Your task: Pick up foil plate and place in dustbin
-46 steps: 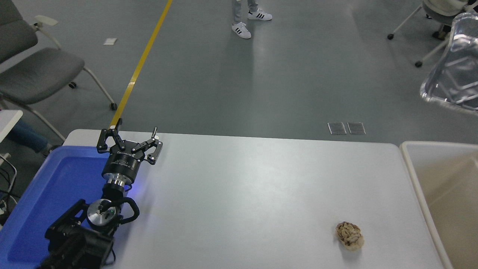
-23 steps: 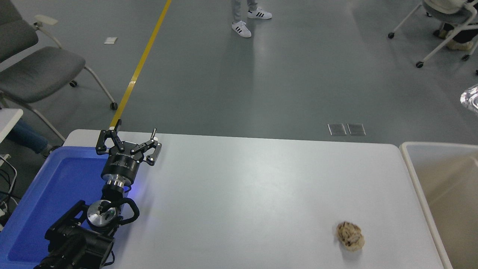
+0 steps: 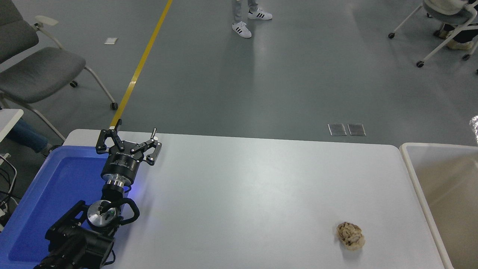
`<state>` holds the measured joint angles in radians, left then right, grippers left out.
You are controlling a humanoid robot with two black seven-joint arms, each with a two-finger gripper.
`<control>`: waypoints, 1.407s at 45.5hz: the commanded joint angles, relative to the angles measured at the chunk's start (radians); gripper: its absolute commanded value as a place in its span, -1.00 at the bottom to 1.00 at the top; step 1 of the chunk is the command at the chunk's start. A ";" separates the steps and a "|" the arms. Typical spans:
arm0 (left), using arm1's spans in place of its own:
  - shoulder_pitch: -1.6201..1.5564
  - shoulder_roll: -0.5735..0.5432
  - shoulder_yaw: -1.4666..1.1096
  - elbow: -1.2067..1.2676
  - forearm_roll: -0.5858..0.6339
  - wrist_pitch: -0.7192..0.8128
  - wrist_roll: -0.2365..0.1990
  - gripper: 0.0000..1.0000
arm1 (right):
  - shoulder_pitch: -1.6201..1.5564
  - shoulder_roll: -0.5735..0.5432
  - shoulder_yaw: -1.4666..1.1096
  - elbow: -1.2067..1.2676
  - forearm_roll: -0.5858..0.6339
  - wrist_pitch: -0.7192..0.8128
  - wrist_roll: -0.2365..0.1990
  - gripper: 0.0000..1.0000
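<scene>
Only a small shiny silver sliver of the foil plate (image 3: 474,124) shows, at the right edge of the head view, in the air just above the far end of the dustbin. The dustbin (image 3: 415,182) is a big beige bin with an off-white rim, standing against the table's right end. What holds the plate is out of view, and so is my right arm. My left gripper (image 3: 136,126) is parked at the lower left, over the far corner of the blue tray, open and holding nothing.
A blue plastic tray (image 3: 44,194) lies at the table's left under the left arm. A small tan lumpy ball (image 3: 350,235) sits near the front right. Beyond the table are chairs (image 3: 35,71) and a person's feet in white shoes (image 3: 250,22).
The foil plate has moved right and down over the last second, from large in the upper right corner to a sliver at the right edge. The left arm has stayed put.
</scene>
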<state>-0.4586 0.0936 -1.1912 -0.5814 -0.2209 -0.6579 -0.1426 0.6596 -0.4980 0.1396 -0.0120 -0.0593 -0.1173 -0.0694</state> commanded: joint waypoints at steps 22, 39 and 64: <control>0.000 0.000 -0.001 0.000 0.000 0.000 0.000 0.98 | -0.123 0.124 0.187 -0.042 0.009 -0.050 0.006 -1.00; 0.000 0.000 -0.001 0.000 0.000 0.000 0.000 0.98 | -0.124 0.128 0.187 -0.042 0.084 -0.041 0.006 1.00; 0.000 0.000 0.001 0.000 0.000 0.000 0.000 0.98 | -0.058 0.078 0.123 -0.040 0.067 0.048 0.010 1.00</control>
<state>-0.4586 0.0936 -1.1906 -0.5814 -0.2209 -0.6582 -0.1426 0.5568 -0.3941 0.3118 -0.0536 0.0188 -0.1317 -0.0628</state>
